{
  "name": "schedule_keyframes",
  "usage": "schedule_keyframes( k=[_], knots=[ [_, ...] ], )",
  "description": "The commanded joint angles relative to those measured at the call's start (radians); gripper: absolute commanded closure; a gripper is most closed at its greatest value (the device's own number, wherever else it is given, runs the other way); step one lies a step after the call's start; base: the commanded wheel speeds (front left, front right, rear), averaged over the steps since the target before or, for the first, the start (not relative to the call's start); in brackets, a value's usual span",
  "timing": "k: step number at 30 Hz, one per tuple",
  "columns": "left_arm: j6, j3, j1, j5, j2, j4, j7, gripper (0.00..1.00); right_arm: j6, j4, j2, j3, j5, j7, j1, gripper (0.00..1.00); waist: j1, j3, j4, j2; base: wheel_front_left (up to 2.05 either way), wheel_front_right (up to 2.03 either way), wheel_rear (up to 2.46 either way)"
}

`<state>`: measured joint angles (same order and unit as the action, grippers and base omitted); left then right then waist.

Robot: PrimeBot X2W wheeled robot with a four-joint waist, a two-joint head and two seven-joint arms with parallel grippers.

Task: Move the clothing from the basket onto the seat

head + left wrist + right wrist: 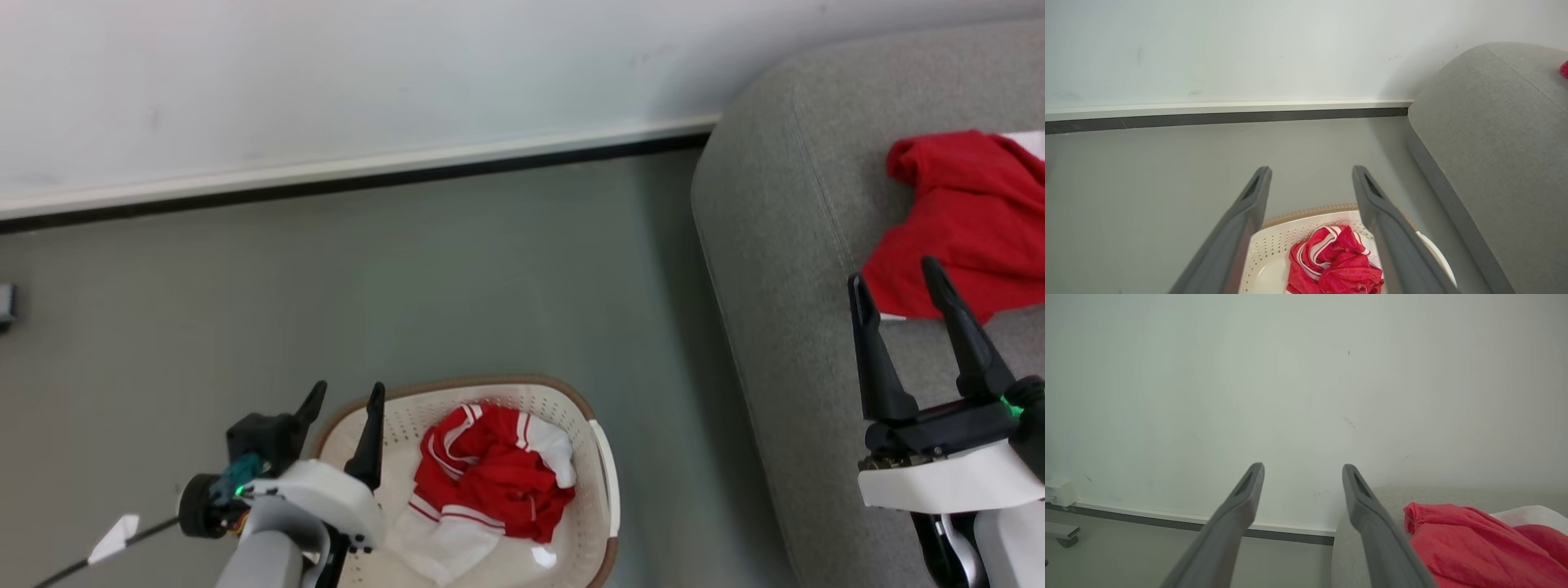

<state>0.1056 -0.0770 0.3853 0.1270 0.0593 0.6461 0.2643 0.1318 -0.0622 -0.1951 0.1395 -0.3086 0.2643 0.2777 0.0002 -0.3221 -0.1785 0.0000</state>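
**Pincer state.** We find both pincers spread wide and holding nothing. The left pincer (348,390) hangs above the left edge of the basket (490,380), its two dark fingers pointing toward the wall (326,65). In the left wrist view these fingers frame the basket's far rim and the fabric below, with open air between them and the cloth.

**Basket and contents.** The basket stands on the grey-green floor (408,269), near the rounded end of the seat (784,245) but apart from it, with a strip of floor between the two. Inside lies one crumpled striped garment (490,474) – red cloth with thin white stripes and white panels – bunched toward the side nearer the seat (the bare basket bottom shows on the opposite side).

**Seat and contents.** The right pincer (891,274) is raised over the seat, fingers apart. In the head view its tips stand against the near edge of a plain red garment (963,220), which lies crumpled on the seat with a white part showing at its far edge. The right wrist view places this garment low beside the right-hand finger, not between the two. We cannot tell whether that finger touches the cloth.
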Motion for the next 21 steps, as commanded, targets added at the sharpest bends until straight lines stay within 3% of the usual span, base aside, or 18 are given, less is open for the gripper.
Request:
schedule_keyframes(
  k=[1, 12, 21],
  knots=[
    [0.006, -0.01, 0.029, 0.0, 0.004, 0.033, 0.0, 0.0, -0.002, 0.008, -0.005, -0.001, -0.003, 0.0, 0.018, 0.0, -0.0002, -0.05, -0.032, 0.0, 0.0, 0.0, 0.0],
    [0.023, -0.114, 0.246, 0.001, 0.015, 0.372, -0.033, 0.0, -0.002, 0.076, -0.013, -0.009, 0.003, 0.0, 0.128, 0.0, -0.0002, -0.252, -0.097, 0.0, 0.0, 0.0, 0.0],
    [0.025, -0.19, 0.382, -0.019, 0.059, 0.558, -0.09, 0.0, -0.002, 0.177, 0.032, -0.02, 0.006, 0.0, 0.207, 0.0, -0.0002, -0.419, -0.169, 0.0, 0.0, 0.0, 0.0]
  ],
)
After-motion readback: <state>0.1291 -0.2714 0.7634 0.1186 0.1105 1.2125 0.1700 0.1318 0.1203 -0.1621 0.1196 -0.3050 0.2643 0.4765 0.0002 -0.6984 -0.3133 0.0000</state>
